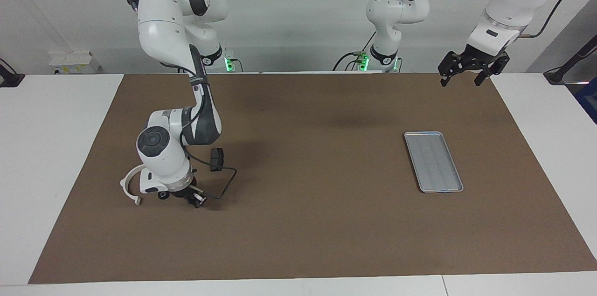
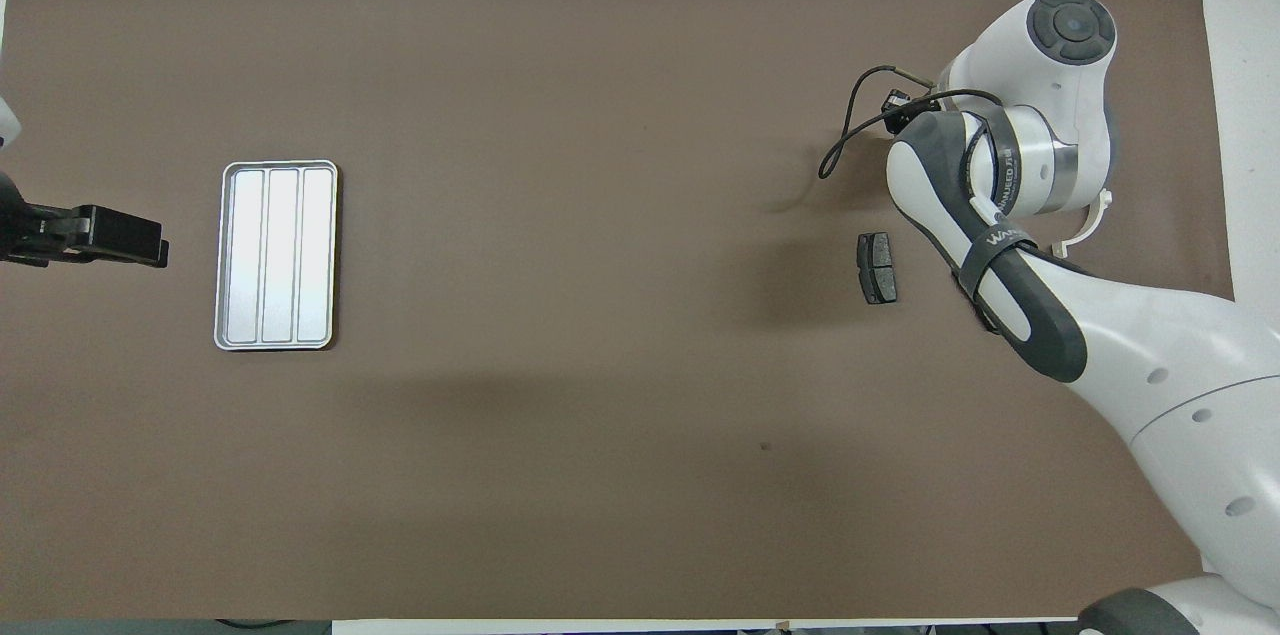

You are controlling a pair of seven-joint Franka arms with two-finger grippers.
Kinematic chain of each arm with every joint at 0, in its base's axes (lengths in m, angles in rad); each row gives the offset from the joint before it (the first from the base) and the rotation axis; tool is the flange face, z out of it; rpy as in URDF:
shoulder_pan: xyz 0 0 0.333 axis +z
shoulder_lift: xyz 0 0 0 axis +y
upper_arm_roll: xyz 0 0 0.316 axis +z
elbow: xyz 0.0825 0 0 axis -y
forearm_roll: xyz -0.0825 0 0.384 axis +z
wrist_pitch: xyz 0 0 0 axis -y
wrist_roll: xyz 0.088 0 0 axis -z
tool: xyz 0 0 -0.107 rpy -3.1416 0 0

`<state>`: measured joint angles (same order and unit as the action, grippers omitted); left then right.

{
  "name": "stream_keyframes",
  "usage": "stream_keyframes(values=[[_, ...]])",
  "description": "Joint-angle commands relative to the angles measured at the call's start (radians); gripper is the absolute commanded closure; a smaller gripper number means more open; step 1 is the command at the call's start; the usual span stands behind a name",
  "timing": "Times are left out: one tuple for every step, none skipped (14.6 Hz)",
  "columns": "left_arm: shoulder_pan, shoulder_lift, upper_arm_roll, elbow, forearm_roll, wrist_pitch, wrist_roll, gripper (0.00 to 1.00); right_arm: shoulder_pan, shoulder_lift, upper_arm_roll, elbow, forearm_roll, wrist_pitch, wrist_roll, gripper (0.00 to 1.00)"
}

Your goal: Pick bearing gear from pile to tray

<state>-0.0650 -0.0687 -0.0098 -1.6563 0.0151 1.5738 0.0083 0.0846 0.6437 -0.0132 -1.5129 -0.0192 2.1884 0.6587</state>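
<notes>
The pile lies at the right arm's end of the mat: a white plastic arc (image 1: 129, 185), a small black round piece (image 1: 163, 195) and a dark brake pad (image 1: 216, 159). In the overhead view the arc (image 2: 1092, 223) peeks out from under the arm and the brake pad (image 2: 877, 267) lies beside it. My right gripper (image 1: 195, 200) is low over the mat beside the round piece; its wrist hides it from above. The silver tray (image 1: 433, 161) (image 2: 277, 255) is empty. My left gripper (image 1: 463, 75) (image 2: 95, 235) waits open, raised beside the tray.
A black cable (image 1: 227, 183) loops from the right wrist out over the mat and back to the gripper. The brown mat (image 1: 317, 221) covers most of the white table (image 1: 46, 147). The right arm hides part of the pile.
</notes>
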Motion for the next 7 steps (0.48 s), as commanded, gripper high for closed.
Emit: stream_keyframes(values=[[-0.009,-0.025,0.008,-0.026,-0.001,0.006,-0.01,0.0,-0.008,0.008,0.012,0.013,0.01,-0.024,-0.016,1.0],[-0.009,-0.025,0.008,-0.026,-0.001,0.006,-0.01,0.0,-0.008,0.008,0.012,0.014,0.007,-0.027,-0.016,1.0],[-0.009,-0.025,0.008,-0.026,-0.001,0.006,-0.01,0.0,-0.006,0.005,0.01,0.016,0.002,-0.036,-0.017,1.0],[-0.009,-0.025,0.008,-0.026,-0.001,0.006,-0.01,0.0,-0.006,0.004,0.01,0.026,0.001,-0.045,-0.024,1.0],[-0.009,-0.025,0.008,-0.026,-0.001,0.006,-0.01,0.0,-0.006,0.001,0.01,0.034,-0.001,-0.056,-0.039,1.0],[-0.009,-0.025,0.008,-0.026,-0.001,0.006,-0.01,0.0,-0.006,-0.002,0.01,0.037,-0.002,-0.059,-0.051,1.0],[-0.009,-0.025,0.008,-0.026,-0.001,0.006,-0.01,0.0,-0.008,-0.006,0.01,0.042,-0.002,-0.065,-0.065,1.0]])
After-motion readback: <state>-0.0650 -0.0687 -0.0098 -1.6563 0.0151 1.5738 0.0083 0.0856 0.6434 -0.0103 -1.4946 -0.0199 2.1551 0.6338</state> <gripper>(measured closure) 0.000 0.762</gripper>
